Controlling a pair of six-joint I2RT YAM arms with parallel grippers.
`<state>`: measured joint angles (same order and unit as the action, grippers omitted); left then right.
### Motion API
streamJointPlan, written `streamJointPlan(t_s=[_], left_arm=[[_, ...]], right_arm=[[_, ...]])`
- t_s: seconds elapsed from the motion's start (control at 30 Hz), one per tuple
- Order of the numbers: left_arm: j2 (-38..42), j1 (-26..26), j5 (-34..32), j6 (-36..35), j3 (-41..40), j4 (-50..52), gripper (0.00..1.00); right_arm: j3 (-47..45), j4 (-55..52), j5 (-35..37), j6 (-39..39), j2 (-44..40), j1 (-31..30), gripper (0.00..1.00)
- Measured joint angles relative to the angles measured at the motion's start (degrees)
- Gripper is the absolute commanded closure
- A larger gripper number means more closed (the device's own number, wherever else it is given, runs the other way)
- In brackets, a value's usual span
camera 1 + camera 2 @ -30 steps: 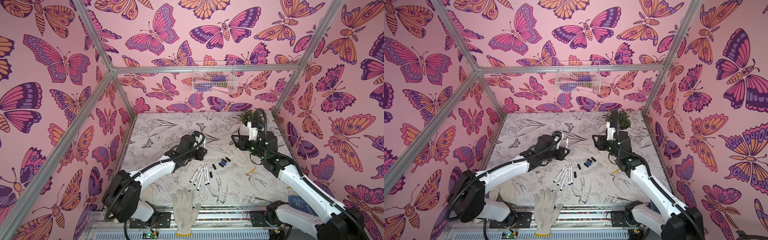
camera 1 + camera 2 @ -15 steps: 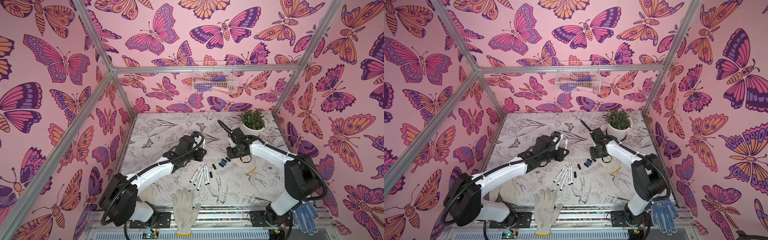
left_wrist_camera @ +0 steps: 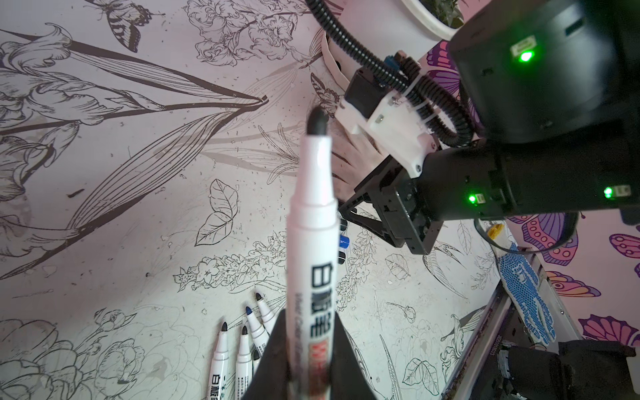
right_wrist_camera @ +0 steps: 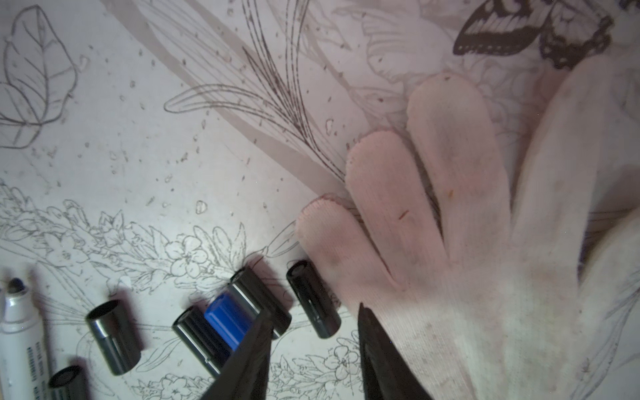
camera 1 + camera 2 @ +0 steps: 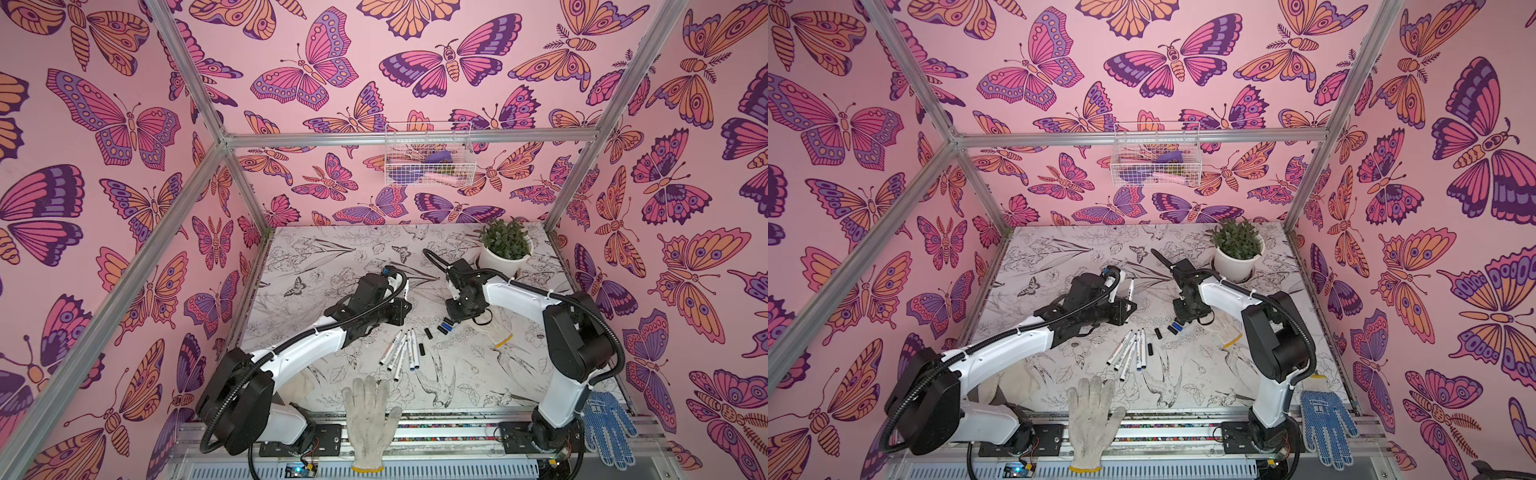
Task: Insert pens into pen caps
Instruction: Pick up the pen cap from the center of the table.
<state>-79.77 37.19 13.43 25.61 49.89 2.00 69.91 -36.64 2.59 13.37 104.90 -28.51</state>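
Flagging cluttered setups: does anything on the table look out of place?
Yes. A white knit glove lies flat on the table close beside the pen caps, nearly touching one; it is no part of the capping job and crowds them.

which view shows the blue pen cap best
The right wrist view: the blue cap is close up, lying among the black caps. In both top views it is only a small blue speck. The left wrist view shows just a sliver beside the held pen.
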Motion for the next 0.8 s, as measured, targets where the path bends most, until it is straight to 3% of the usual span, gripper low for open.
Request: streamJointPlan(t_s=[0.17, 0.8], left_arm=[[0.9, 0.0, 0.0, 0.0, -0.6, 0.2, 1.00], [1.4, 0.0, 0.0, 0.0, -0.8, 1.1, 1.00]], right_arm=[[2.0, 0.0, 0.4, -0.5, 2.1, 0.0, 0.69], [1.8, 0.3, -0.3, 0.2, 4.2, 0.0, 0.71]])
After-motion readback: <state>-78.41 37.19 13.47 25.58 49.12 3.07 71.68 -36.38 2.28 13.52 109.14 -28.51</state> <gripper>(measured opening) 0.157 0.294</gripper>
